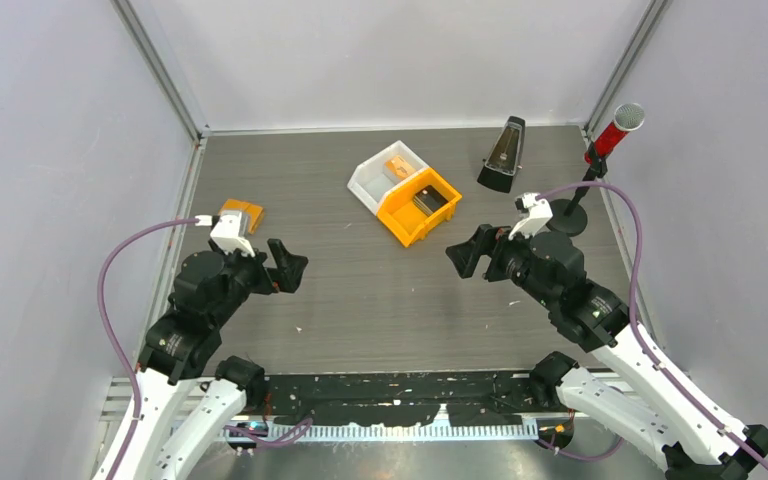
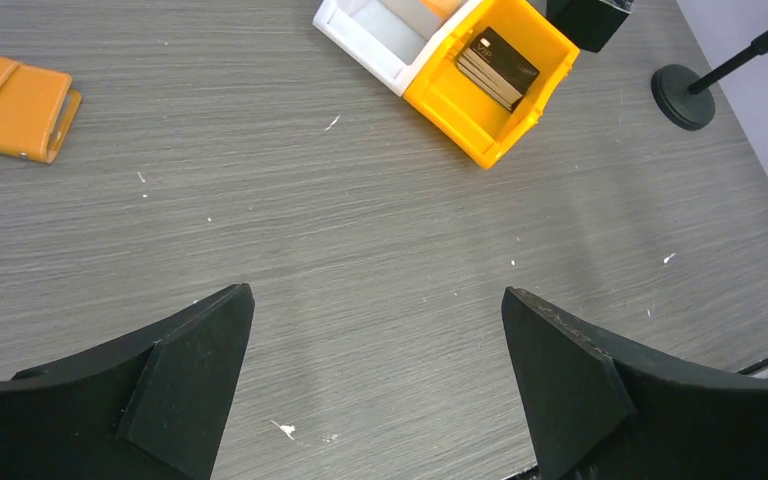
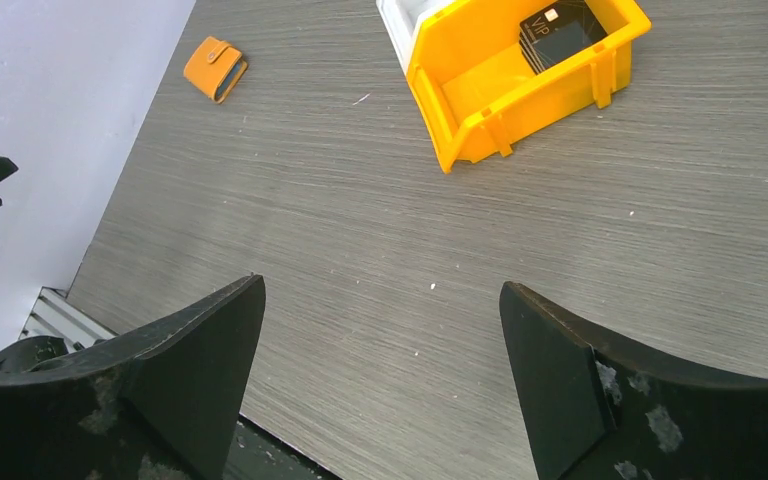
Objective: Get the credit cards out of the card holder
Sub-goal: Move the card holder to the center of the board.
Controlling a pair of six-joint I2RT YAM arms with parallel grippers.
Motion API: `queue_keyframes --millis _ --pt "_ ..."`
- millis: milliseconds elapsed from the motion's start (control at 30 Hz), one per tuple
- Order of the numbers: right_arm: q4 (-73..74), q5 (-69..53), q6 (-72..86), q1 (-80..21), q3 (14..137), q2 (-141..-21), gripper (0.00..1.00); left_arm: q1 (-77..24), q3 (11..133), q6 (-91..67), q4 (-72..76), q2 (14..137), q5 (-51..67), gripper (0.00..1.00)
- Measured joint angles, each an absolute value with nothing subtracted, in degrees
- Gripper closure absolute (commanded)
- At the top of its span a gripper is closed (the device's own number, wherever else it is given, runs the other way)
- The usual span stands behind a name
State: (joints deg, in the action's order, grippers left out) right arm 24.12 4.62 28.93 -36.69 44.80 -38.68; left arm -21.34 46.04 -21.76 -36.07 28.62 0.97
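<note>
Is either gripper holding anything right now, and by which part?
Nothing is held. The left gripper and right gripper both stand open and empty; the card holder lies closed and untouched, apart from both.

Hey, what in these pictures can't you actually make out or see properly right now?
- card holder: closed, so its contents are hidden; in the top view the left wrist camera covers part of it.
- black cards in the orange bin: stacked, count unclear in all views.
- white bin: cut off by the top edge in both wrist views; orange item inside too small in the top view.
</note>
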Motion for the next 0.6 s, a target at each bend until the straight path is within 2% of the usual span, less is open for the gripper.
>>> queue_keyframes --millis 600 --pt "23.92 3.95 28.84 -36.69 44.93 -39.29 0.05 -21.34 46.04 -22.72 -36.1 31.83 -5.1 0.04"
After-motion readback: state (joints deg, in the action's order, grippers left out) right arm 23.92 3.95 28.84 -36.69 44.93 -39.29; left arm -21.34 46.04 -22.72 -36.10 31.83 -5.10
